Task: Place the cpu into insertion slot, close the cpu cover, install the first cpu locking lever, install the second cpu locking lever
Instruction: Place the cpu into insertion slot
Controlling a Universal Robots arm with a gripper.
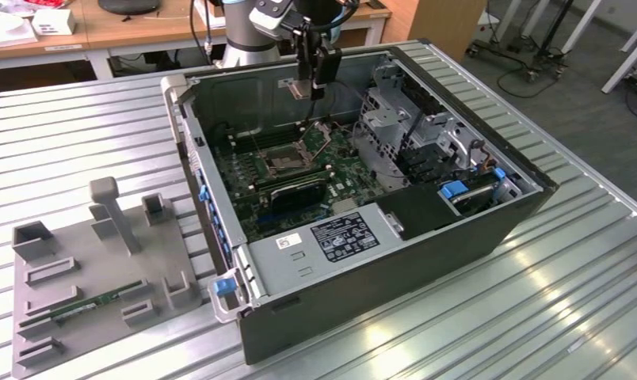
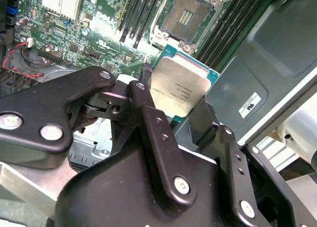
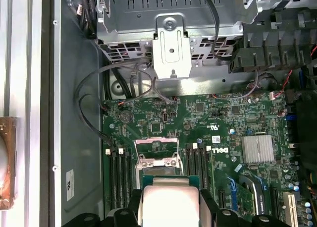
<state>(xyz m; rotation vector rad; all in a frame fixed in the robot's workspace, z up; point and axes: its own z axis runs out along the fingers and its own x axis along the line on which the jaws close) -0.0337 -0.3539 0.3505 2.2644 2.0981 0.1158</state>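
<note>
The cpu (image 2: pixel 181 85), a flat square chip with a pale silver top and a green rim, hangs tilted above the board, two opposite edges pinched by the gripper (image 2: pixel 177 99). The insertion slot (image 2: pixel 185 16), dark inside a silver rim, lies bare. The cpu cover (image 3: pixel 157 159) seems to stand swung up at one edge of the slot

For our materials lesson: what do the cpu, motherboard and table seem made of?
The cpu: pale silver metal lid, dull sheen, on a green board edge. The motherboard: green glossy laminate, probably fibreglass. The table: ribbed bare metal, perhaps aluminium, judging by its bright reflections.
</note>
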